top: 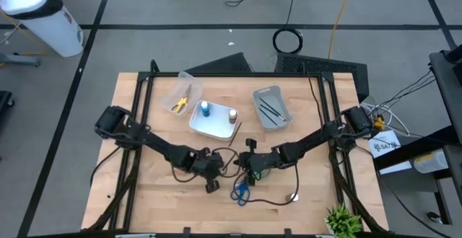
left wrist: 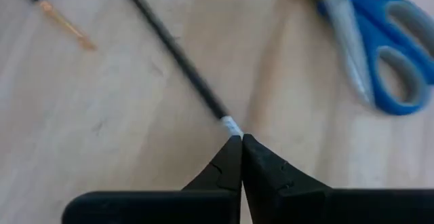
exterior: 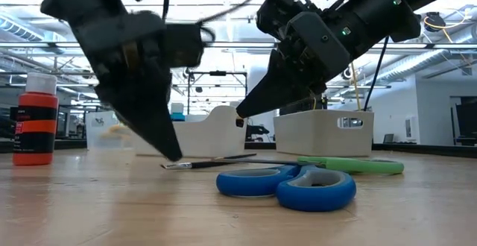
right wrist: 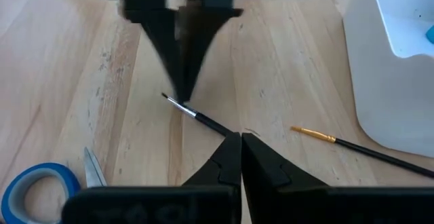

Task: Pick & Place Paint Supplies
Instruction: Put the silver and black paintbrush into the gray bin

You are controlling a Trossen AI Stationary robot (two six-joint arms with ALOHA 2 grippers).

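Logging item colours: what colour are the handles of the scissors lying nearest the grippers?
Blue. The scissors show best in the low view.

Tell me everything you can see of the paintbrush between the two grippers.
The paintbrush is thin, with a black handle, a short silver ferrule and a fine tip. It lies flat on the wooden table, near the blue scissors. The shut left gripper points down at its ferrule end; the shut right gripper is well above the brush. The right one isn't pinching it; whether the left one does is unclear.
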